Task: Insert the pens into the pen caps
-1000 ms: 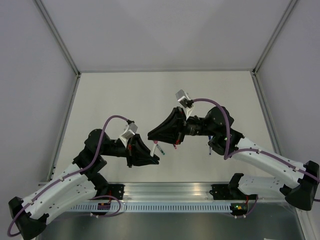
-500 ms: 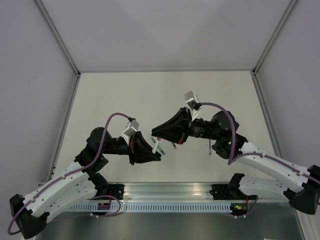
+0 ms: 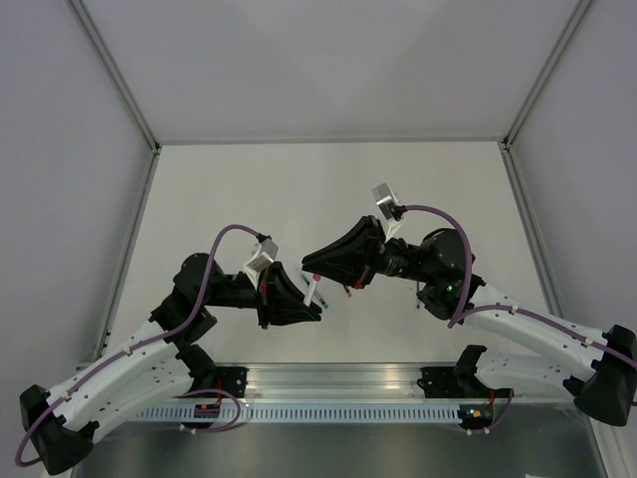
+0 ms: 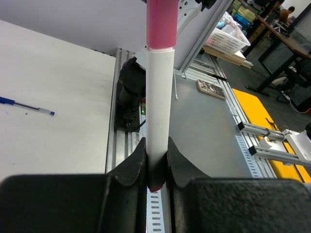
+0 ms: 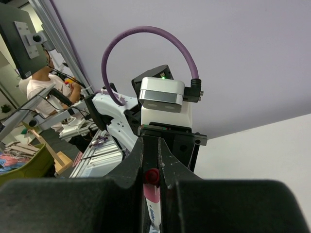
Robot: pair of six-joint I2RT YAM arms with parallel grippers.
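Note:
My left gripper (image 3: 310, 310) (image 4: 156, 148) is shut on a whitish pen (image 4: 160, 92) with a pink-red band (image 4: 161, 24) near its upper end. It holds the pen upright above the table's front part. My right gripper (image 3: 312, 268) (image 5: 150, 145) is shut on a small red pen cap (image 5: 151, 175). The cap sits at the banded end of that same pen (image 3: 317, 294) (image 5: 152, 206), so both grippers hold it. A dark blue pen (image 4: 26, 106) lies on the table and shows faintly in the top view (image 3: 417, 295). A small red piece (image 3: 348, 290) lies under the right gripper.
The white table (image 3: 249, 189) is walled on the left, back and right. An aluminium rail (image 3: 338, 383) with both arm bases runs along the near edge. Purple cables (image 3: 231, 235) loop over both wrists.
My right arm has shifted and turned its gripper slightly. My left gripper has edged right with the pen. Both stay shut.

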